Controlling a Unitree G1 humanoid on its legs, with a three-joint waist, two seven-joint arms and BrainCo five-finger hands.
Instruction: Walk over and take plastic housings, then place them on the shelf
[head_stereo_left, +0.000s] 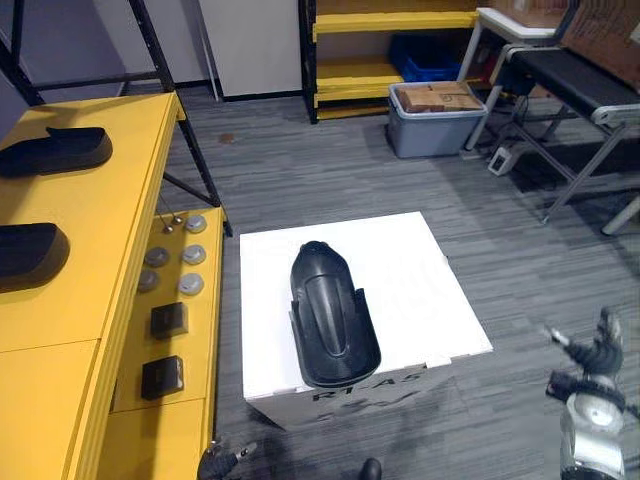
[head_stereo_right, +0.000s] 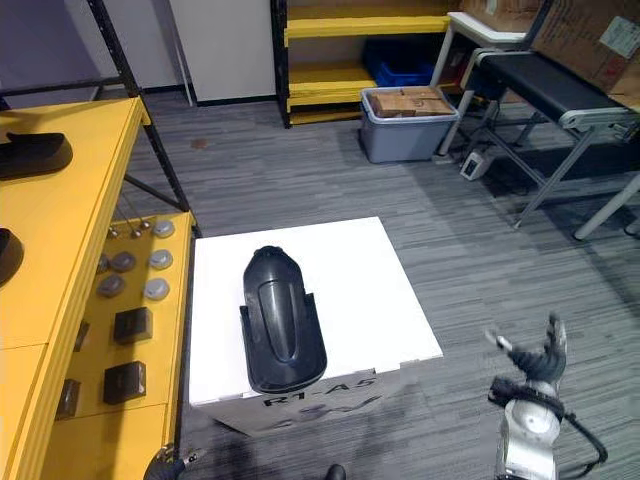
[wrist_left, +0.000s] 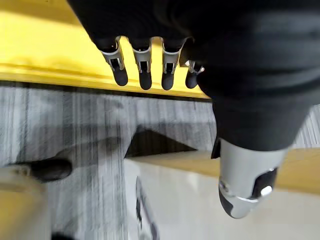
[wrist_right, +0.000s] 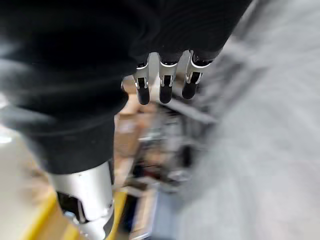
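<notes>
Grey floor, white box (head_stereo_left: 420, 270) standing mid-room. Black plastic housing (head_stereo_left: 333, 315) lying on it, long axis running away from robot. Left hand (head_stereo_left: 218, 463) hanging nearer, housing ahead-right; right hand (head_stereo_left: 600, 355) well apart. Both hanging loose-fingered, empty.

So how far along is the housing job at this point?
The far housing and near housing already lie on the yellow shelf. Nothing is in hand: left hand and right hand are open and empty. Left: the third housing, lying on the white box, not yet grasped.
</notes>
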